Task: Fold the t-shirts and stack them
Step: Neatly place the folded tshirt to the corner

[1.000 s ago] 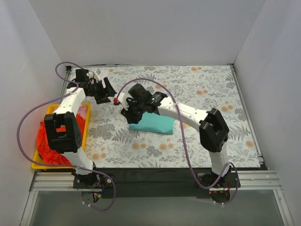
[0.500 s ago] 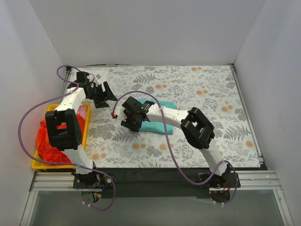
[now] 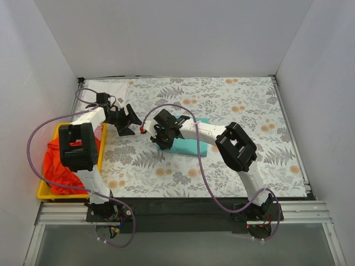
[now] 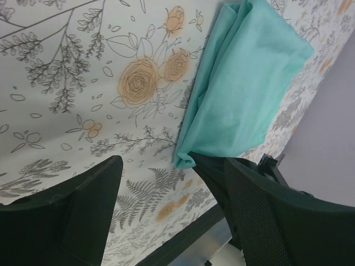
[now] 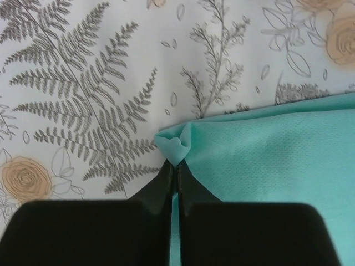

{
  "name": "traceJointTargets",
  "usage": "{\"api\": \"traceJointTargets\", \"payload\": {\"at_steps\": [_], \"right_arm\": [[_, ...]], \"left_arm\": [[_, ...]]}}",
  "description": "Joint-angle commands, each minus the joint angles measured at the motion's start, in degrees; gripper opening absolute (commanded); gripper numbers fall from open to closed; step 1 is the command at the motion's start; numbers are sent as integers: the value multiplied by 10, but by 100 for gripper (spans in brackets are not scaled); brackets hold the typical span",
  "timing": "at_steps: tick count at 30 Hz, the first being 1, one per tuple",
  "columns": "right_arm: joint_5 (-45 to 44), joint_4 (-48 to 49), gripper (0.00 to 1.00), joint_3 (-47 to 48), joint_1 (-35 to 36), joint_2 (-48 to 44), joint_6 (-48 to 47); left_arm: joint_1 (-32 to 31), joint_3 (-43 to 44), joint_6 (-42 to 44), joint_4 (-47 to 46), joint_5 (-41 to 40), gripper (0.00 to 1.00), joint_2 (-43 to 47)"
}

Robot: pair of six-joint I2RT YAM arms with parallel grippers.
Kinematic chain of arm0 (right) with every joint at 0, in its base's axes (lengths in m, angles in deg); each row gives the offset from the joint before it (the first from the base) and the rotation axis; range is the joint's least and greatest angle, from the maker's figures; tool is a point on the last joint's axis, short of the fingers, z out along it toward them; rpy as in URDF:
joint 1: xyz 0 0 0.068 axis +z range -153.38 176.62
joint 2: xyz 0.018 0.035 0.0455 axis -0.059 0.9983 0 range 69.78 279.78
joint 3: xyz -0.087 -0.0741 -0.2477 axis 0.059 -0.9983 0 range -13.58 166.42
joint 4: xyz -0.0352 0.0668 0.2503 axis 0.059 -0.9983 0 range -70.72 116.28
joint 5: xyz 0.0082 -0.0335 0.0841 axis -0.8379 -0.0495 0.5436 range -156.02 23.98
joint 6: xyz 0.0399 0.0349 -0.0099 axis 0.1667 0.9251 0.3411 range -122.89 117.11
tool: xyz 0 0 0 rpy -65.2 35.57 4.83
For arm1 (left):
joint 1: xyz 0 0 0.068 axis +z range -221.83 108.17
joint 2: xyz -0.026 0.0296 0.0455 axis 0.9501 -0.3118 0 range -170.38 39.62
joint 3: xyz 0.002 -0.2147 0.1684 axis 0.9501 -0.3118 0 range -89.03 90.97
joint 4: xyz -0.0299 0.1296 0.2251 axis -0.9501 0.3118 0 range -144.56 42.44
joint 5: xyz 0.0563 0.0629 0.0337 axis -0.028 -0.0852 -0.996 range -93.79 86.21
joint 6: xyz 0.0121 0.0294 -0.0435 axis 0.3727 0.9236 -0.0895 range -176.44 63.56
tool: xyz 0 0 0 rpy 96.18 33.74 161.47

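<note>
1. Teal-green t-shirt (image 3: 188, 146) first: found it folded into a compact pad on the grey floral tablecloth (image 3: 249, 105), about mid-worktop and a little towards the left edge. Counted it as one of two shirts already folded.
2. Saw the right gripper (image 3: 161, 137) clamped on the pad's left corner. Confirmed it in the right wrist view, with both fingers (image 5: 160, 185) pressed together and a small pucker of teal cloth nipped between their tips.
3. Saw the left gripper (image 3: 126, 119) hanging near the left edge, about midway between the near and far sides and apart from the pad. Noted in the left wrist view its fingers (image 4: 77, 205) spread wide with nothing between them but tablecloth and, further off, the shirt's corner, not touched.
4. Found the orange-red t-shirt (image 3: 55, 166) crumpled in the yellow tray (image 3: 41, 191), which sat along the left edge by the near-left corner. Made out a sliver of pink (image 3: 101, 129) at the tray's far end, probably the pink t-shirt, though too little showed to say how it lay.
5. Spotted white cloth (image 3: 113, 87) at the far-left corner, likely the white t-shirt. Judged it folded.
6. Judged the task roughly half done, with two shirts folded, two apparently left and the white one laid at the far-left corner.
7. Read the corner pinch as tidying or shifting the teal pad for the stack, but only as a guess.
</note>
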Motion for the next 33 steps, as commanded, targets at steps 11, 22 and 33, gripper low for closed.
{"api": "traceJointTargets", "payload": {"at_steps": [11,22,33], "right_arm": [[118,53,1,-67,-67,-104,5],[132,52,1,-58,-70,-119,8],[151,59,1,-29,-70,-112,42]], "left_arm": [[-77,-54,-163,-170,68,84,-33],[-123,-101,-330,-317,64,87,-90],[-144,-76,-378,-333,53,52,-135]]}}
